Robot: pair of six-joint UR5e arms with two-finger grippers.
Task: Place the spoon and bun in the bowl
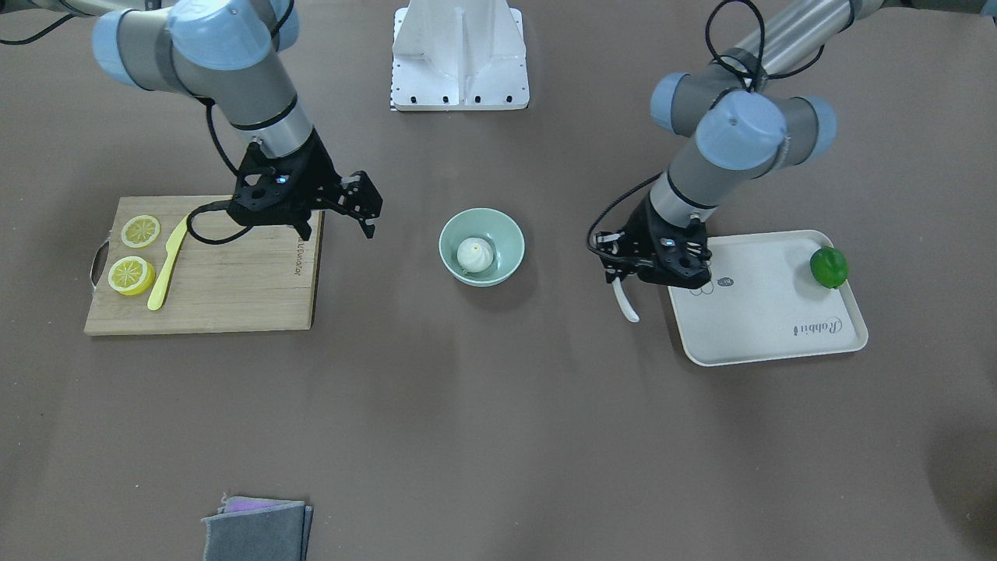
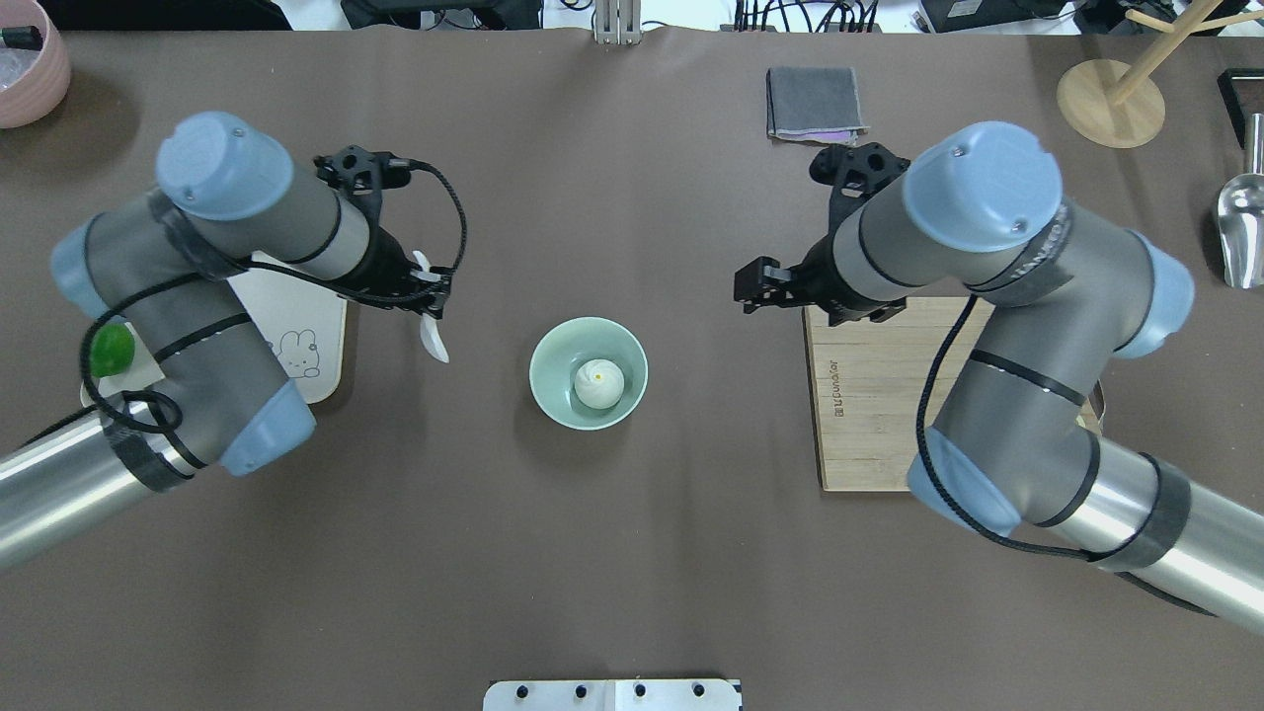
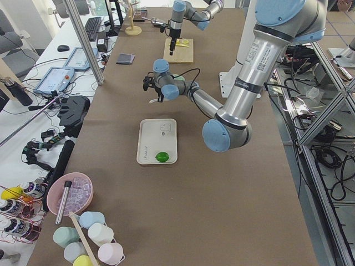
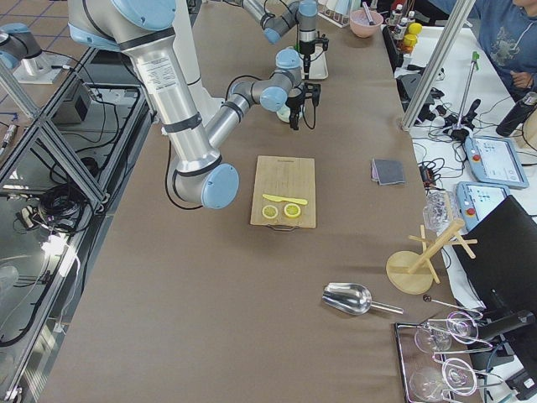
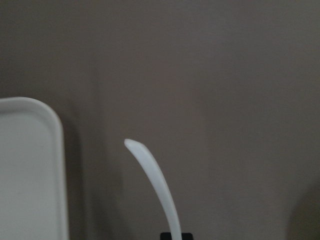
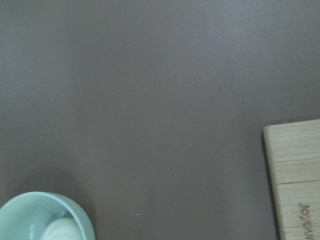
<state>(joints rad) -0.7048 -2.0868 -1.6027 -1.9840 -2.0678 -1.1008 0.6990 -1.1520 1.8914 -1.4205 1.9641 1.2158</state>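
While our left gripper (image 1: 619, 273) pinches the spoon (image 1: 627, 304) with most of it jutting past the fingertips, well apart from the bowl (image 1: 498, 226) holding the bun (image 1: 474, 254), we risk it pivoting or slipping in transit; the fingers of our right gripper (image 1: 374, 218) stand spread, empty.

Bowl (image 1: 506, 234) 1, bun (image 1: 474, 254) 1, spoon (image 1: 625, 302) 1, lemon slices (image 1: 140, 231) 2.
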